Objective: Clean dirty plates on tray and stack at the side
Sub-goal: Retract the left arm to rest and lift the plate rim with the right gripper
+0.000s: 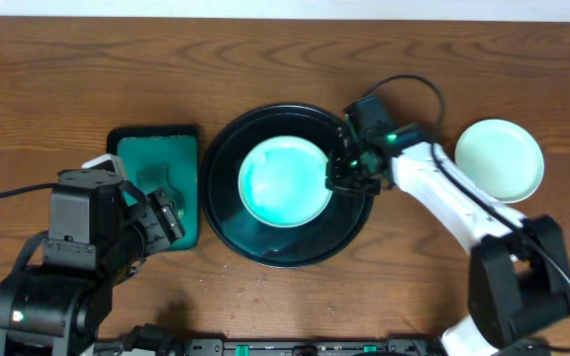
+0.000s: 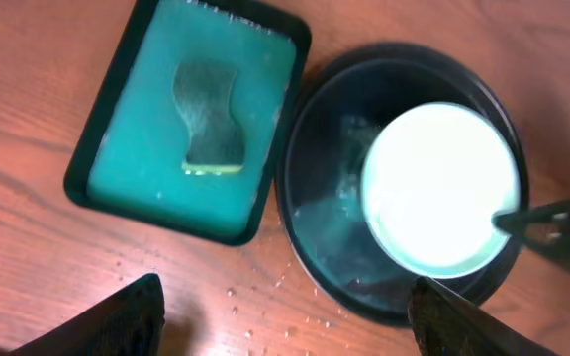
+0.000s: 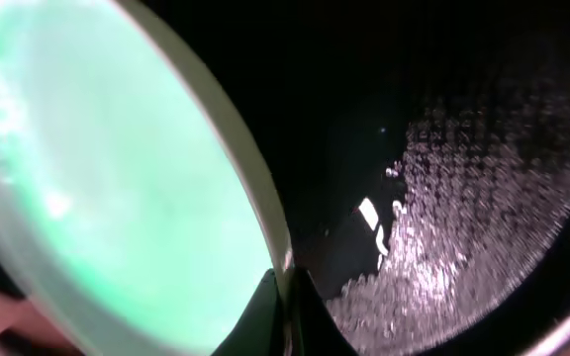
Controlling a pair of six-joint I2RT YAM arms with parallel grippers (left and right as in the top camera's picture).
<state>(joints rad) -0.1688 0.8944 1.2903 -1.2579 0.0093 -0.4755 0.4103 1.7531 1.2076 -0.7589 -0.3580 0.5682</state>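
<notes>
Step in hand: cleaning. The right gripper (image 1: pixel 348 170) is clenching the rim of the smeared plate (image 1: pixel 283 182), which is held up over the black tray (image 1: pixel 222 203). The left gripper (image 2: pixel 285 302) is hanging released and empty near the sponge (image 2: pixel 209 117) in the green tray (image 2: pixel 137 148). A cleaner-looking plate (image 1: pixel 500 158) is sitting at the right side, possibly stacked; the view is not settling that. Judgement: the left arm is needing to take the sponge while the right is steadying the rim

mint plate (image 1: pixel 285 181), black tray (image 1: pixel 228 208)
</notes>
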